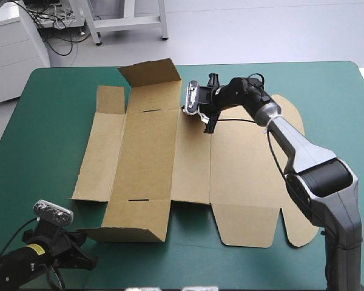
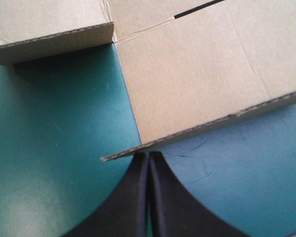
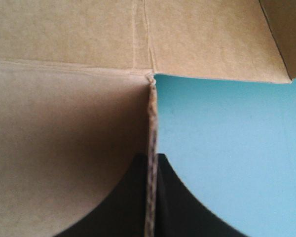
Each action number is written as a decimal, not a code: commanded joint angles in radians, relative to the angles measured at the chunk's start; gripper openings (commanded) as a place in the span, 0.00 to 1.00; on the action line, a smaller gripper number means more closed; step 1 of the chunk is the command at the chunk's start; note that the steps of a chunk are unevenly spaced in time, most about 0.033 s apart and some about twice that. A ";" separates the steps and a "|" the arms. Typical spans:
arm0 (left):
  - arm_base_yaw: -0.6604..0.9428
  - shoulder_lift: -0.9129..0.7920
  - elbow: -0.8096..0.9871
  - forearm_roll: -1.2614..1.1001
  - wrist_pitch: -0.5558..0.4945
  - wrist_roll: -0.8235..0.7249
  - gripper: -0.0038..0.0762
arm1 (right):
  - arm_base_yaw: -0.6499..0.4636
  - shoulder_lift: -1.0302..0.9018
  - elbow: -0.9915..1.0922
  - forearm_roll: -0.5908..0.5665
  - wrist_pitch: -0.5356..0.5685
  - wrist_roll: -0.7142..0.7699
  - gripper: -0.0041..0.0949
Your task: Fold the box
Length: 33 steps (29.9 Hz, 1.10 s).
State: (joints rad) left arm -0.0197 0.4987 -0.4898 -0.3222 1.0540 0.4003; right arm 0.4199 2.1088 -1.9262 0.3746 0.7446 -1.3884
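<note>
The right arm has a long silver-grey metal forearm link (image 1: 294, 142), tapering from a rounded glossy black elbow housing (image 1: 327, 176) to a knobbly black wrist cluster (image 1: 239, 91). The left arm's black wrist body (image 1: 21, 264) is stubbier (a small yellow label sits on it). The left gripper (image 2: 149, 157) and the right gripper (image 3: 151, 157) each carry two broad matte black fingers shaped like curved fins, wide-based and narrowing to a point.
</note>
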 commanded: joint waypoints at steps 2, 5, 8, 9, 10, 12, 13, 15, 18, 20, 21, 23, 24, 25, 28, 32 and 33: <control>-0.005 0.006 -0.026 -0.025 -0.038 -0.010 0.01 | -0.001 -0.049 -0.034 0.019 -0.048 -0.012 0.05; -0.005 0.006 -0.026 -0.025 -0.038 -0.010 0.01 | -0.001 -0.047 -0.034 0.019 -0.043 -0.012 0.20; -0.005 0.006 -0.026 -0.025 -0.038 -0.010 0.01 | -0.001 -0.047 -0.034 0.019 -0.043 -0.012 0.49; -0.005 0.006 -0.026 -0.025 -0.038 -0.010 0.01 | -0.001 -0.047 -0.034 0.019 -0.043 -0.012 0.59; -0.005 0.006 -0.026 -0.025 -0.038 -0.010 0.01 | -0.001 -0.047 -0.034 0.019 -0.043 -0.012 0.68; -0.005 0.006 -0.026 -0.025 -0.038 -0.010 0.01 | -0.001 -0.049 -0.034 0.019 -0.045 -0.009 0.77; -0.005 0.006 -0.026 -0.025 -0.038 -0.010 0.01 | -0.001 -0.051 -0.034 0.019 -0.045 0.010 0.77; -0.005 0.006 -0.026 -0.025 -0.038 -0.010 0.01 | -0.001 -0.057 -0.034 0.019 -0.043 0.044 0.76; -0.005 0.006 -0.026 -0.025 -0.038 -0.010 0.01 | -0.001 -0.080 -0.034 -0.021 -0.037 0.111 0.75; -0.005 0.006 -0.026 -0.025 -0.038 -0.010 0.01 | -0.001 -0.106 -0.034 -0.069 -0.020 0.165 0.72; -0.005 0.006 -0.026 -0.025 -0.038 -0.010 0.01 | -0.001 -0.121 -0.034 -0.099 -0.011 0.196 0.70; -0.005 0.006 -0.026 -0.025 -0.038 -0.010 0.01 | -0.001 -0.159 -0.034 -0.165 0.010 0.296 0.66; -0.005 0.006 -0.026 -0.025 -0.038 -0.010 0.01 | -0.001 -0.175 -0.034 -0.194 0.023 0.354 0.64; -0.005 0.006 -0.026 -0.025 -0.038 -0.010 0.01 | -0.001 -0.197 -0.034 -0.229 0.045 0.411 0.61; -0.005 0.006 -0.026 -0.025 -0.038 -0.010 0.01 | -0.001 -0.254 -0.034 -0.305 0.133 0.521 0.50; -0.005 0.006 -0.026 -0.025 -0.038 -0.010 0.01 | -0.001 -0.316 -0.034 -0.401 0.296 0.662 0.28; -0.005 0.006 -0.026 -0.025 -0.038 -0.010 0.01 | -0.001 -0.325 -0.034 -0.425 0.329 0.701 0.23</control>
State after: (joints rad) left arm -0.0197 0.4987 -0.4898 -0.3222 1.0540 0.4003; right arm 0.4199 1.8731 -1.9272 0.0216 1.0032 -0.7946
